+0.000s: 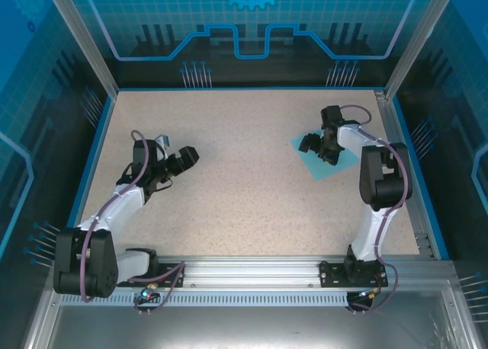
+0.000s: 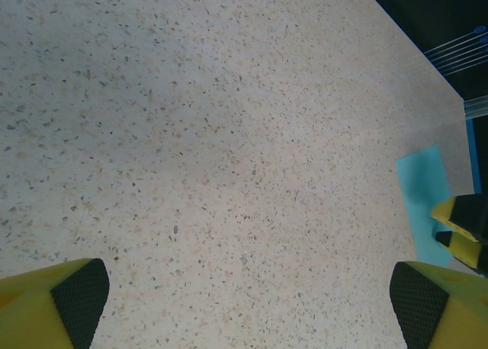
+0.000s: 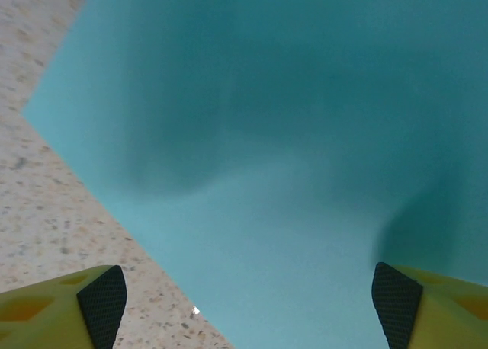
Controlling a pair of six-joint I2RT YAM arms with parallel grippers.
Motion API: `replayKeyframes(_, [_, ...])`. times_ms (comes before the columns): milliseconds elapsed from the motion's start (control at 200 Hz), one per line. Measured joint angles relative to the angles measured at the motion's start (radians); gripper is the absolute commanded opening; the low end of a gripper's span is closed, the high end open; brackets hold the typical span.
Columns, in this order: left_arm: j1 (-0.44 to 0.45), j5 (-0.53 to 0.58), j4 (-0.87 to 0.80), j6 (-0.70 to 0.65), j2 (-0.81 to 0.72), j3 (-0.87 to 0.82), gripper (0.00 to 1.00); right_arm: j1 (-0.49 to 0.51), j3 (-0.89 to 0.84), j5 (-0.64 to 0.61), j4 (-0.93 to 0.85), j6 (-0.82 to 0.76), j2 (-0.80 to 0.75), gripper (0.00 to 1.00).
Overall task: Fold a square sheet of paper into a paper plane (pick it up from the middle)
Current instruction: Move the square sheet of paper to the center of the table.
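Top external view places the square sheet of paper flat on the table, far right, directly beneath the right gripper. Its jaws are spread and pinch nothing, one finger over bare table, the other over paper. The left gripper, likewise spread, hangs well apart. The right arm is plainly nearer.

The square sheet of paper is plain, unmarked cyan. The table is beige with fine dark speckles and blue edges. The left tool and right tool have yellow fingers with black cross-hatched pads.
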State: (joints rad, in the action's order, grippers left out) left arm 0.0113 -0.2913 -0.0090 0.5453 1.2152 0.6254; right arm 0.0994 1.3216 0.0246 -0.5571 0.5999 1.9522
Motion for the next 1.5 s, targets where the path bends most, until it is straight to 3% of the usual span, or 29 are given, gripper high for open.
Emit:
replayKeyframes(195, [0.000, -0.018, 0.000, 0.005, 0.000, 0.000, 0.99, 0.087, -0.040, -0.069, 0.012, 0.124, -0.013, 0.89])
replayKeyframes(475, [0.020, -0.025, 0.001, 0.015, 0.031, 0.000, 0.99, 0.317, -0.176, -0.072, 0.115, 0.458, -0.106, 0.91])
replayKeyframes(600, [0.048, -0.032, -0.002, 0.023, 0.045, 0.000, 0.99, 0.387, -0.167, -0.060, 0.124, 0.480, -0.115, 0.94])
replayKeyframes(740, [0.088, -0.048, -0.001, 0.024, 0.045, 0.000, 0.99, 0.352, -0.092, -0.108, 0.048, 0.362, -0.117, 0.91])
replayKeyframes(1025, [0.172, -0.059, 0.021, 0.029, 0.083, 0.000, 0.99, 0.126, -0.104, -0.053, 0.039, 0.115, -0.110, 0.84])
replayKeyframes(1275, [0.178, -0.058, 0.022, 0.029, 0.093, 0.000, 0.99, 0.146, -0.173, -0.024, 0.060, 0.114, -0.106, 0.85])
replayKeyframes(1500, [0.181, -0.058, 0.022, 0.030, 0.093, 0.000, 0.99, 0.257, -0.278, -0.081, 0.132, 0.344, -0.176, 0.86])
